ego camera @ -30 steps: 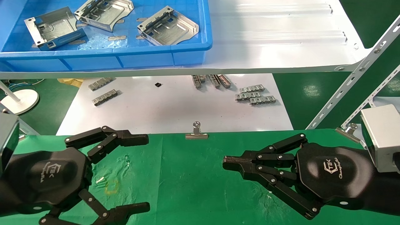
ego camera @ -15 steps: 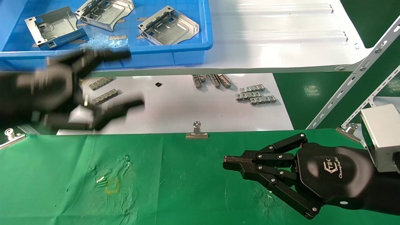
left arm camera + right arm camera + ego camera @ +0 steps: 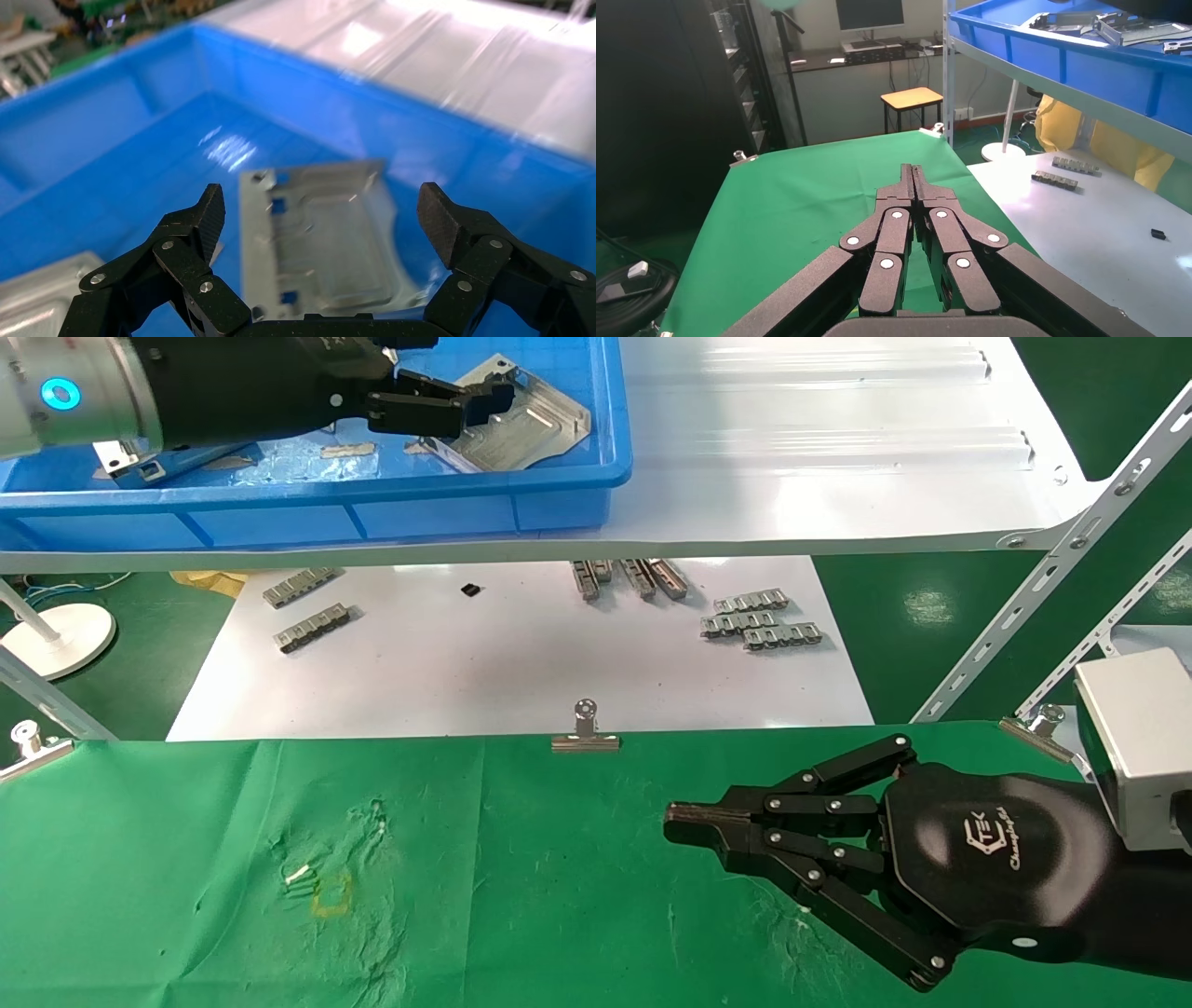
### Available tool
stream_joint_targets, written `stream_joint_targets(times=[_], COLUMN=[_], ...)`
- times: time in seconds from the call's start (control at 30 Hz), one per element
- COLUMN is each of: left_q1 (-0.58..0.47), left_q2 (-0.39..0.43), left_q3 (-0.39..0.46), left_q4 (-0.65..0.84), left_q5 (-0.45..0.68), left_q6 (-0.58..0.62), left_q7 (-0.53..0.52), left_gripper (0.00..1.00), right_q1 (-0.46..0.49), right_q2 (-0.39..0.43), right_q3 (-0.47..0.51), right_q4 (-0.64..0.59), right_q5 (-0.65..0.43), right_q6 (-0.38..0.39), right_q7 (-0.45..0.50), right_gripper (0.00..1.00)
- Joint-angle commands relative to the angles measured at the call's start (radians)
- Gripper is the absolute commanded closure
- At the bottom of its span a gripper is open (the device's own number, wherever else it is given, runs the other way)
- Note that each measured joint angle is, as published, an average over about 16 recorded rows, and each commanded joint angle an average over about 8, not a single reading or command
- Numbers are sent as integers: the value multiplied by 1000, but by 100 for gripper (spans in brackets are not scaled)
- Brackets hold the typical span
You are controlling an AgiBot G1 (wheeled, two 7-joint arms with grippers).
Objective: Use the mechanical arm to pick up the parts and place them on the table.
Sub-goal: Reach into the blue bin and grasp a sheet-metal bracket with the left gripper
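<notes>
Two hands are catalogued, nearest entry first.

Right hand [image 3: 694,826]: parked high over the near right part of the bench [image 3: 521,896], fingers pressed together with nothing between them; position the same as a second ago.

Bench: green cloth, bare of parts, binder clip [image 3: 585,733] at the middle of its far edge and another at the far left corner. No part has been delivered to it.

White board [image 3: 521,654]: just beyond the far edge of the bench and lower; carries only small ribbed strips [image 3: 762,621] and a small black piece, not task items.

White shelf [image 3: 819,439]: above and beyond the board, bearing the blue bin [image 3: 466,509] toward its left end.

Left hand [image 3: 320,210]: one second ago it hovered over the near left corner of the bench; half a second ago it was swinging upward; it is now inside the bin, fingers [image 3: 209,210] spread wide and empty, straddling a part without touching it.

Target part [image 3: 316,242]: silver stamped plate lying flat on the bin floor near the right wall, directly beneath the spread fingers. Another part [image 3: 154,463] lies farther left, mostly hidden by the arm.

Assessment: the reach phase appears complete; descent and closure on the plate's flanges remain, then carriage back to the bench. Progress is judged early.
</notes>
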Motion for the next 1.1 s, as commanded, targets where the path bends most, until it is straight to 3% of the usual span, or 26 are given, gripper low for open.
stream_joint_targets(times=[0.03,0.1,0.17,0.53,1.1], left_q1=[-49,-79,-105,-196,-228], left_q2=[40,63,82,149,176], left_q3=[21,32,41,81,89], left_q4=[91,149,200,384,462], left_q5=[36,54,68,129,142], left_q6=[-13,-17,-20,-36,-54], left_q7=[20,35,46,69,110], left_gripper=[60,85,100,100,100], right_q1=[0,0,0,0,0], right_q2=[0,0,0,0,0], right_q3=[0,0,0,0,0], right_q4=[0,0,0,0,0], right_q5=[0,0,0,0,0], right_q6=[0,0,0,0,0], right_q7=[0,0,0,0,0], right_gripper=[48,23,0,0,0])
